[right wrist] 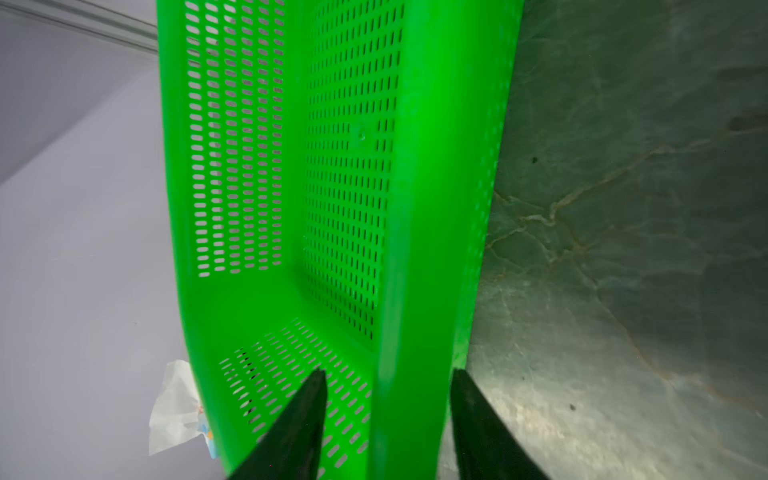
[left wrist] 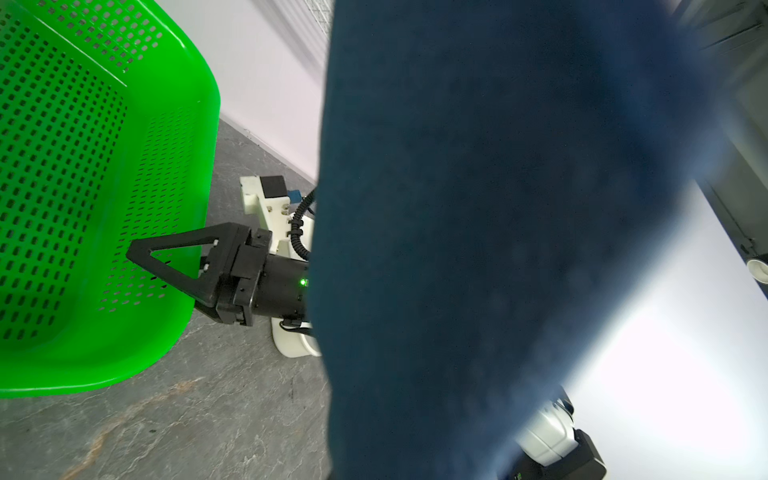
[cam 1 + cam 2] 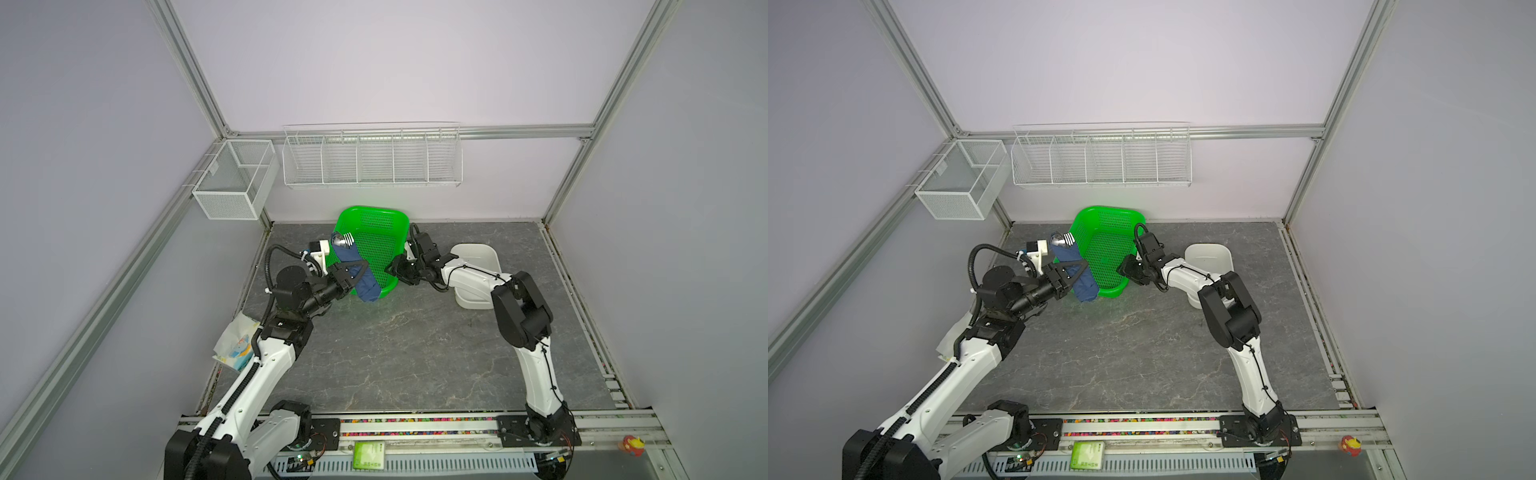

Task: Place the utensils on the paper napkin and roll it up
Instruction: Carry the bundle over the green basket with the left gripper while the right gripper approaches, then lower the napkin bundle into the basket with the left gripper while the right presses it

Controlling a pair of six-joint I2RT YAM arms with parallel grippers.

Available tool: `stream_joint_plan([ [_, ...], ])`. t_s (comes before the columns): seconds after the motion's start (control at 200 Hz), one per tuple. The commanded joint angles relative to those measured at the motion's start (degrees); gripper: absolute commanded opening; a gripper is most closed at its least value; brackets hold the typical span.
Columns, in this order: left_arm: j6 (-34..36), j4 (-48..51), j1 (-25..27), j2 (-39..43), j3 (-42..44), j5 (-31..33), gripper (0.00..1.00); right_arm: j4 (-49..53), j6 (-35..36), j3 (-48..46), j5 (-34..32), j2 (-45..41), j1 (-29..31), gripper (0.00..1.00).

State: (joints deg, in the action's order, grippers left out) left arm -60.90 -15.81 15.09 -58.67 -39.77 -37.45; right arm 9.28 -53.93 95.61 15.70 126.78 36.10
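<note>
Fingers of the left gripper (image 3: 356, 273) are clenched across the middle of the napkin (image 3: 368, 289), now a narrow dark blue roll carried clear of the table. The heads of the utensils (image 3: 343, 240), a spoon bowl and fork tines as far as can be made out, stick out of its far end; the rest of the metal is hidden inside the paper. In both top views the roll's long axis runs from about 11 o'clock at the shiny end to about 5 o'clock at the blunt paper end. It lies over the 8 o'clock side of the green basket (image 3: 376, 212), its paper end hanging past the near rim. In the left wrist view the napkin (image 2: 498, 249) fills most of the picture.

From this hand the basket's open floor lies at about 2 o'clock, close by, and the roll lies nearly along the basket's long side.

Over at the basket's 4 o'clock side, the right gripper (image 1: 387, 370) straddles the wall, one finger inside and one outside. The jaws stand apart, with a gap showing on the inner side, so it looks released rather than clamped.

Rolling looks finished. If the bundle is to go into the basket, the left arm alone carries it and needs only a short move toward 2 o'clock, while the right arm seems placed to steady the basket.
</note>
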Motion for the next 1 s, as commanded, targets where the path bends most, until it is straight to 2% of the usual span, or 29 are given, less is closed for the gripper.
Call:
stream_joint_plan([
  [0.0, 2.87, 1.46, -0.33, -1.01, -3.54, -0.82, 0.00, 5.00, 0.82, 1.36, 1.40, 0.30, -0.23, 0.40],
  [0.105, 3.24, 3.30, -0.33, -2.03, -5.10, -1.50, 0.00, 8.54, 3.88, -0.81, 0.03, -2.27, -0.21, 0.29],
  [0.205, 4.71, 5.90, -0.33, -1.87, -6.14, -1.85, 0.00, 8.92, 6.13, -7.21, -1.52, -7.51, -0.24, 0.20],
  [0.49, 4.32, 8.61, 0.96, 0.71, -0.99, -1.40, 0.00, 10.59, 11.78, -30.05, -4.94, -25.80, 0.58, 0.17],
  [0.64, 4.18, 7.65, 7.14, -1.38, 0.83, 1.88, 0.00, 11.94, 16.08, -38.27, -3.51, -33.60, 1.68, 0.17],
  [0.82, 6.21, 5.36, 12.08, -9.28, 0.18, 2.61, 0.00, 12.79, 16.86, -41.46, -3.75, -38.19, 2.15, 0.20],
  [0.91, 6.90, 3.07, 13.65, -14.47, -0.72, 1.97, 0.00, 11.80, 16.70, -41.53, -3.12, -38.75, 2.14, 0.25],
  [1.0, 7.51, 1.10, 15.07, -20.23, -2.85, 0.53, 0.00, 10.15, 15.80, -41.79, -3.43, -39.77, 2.39, 0.35],
])
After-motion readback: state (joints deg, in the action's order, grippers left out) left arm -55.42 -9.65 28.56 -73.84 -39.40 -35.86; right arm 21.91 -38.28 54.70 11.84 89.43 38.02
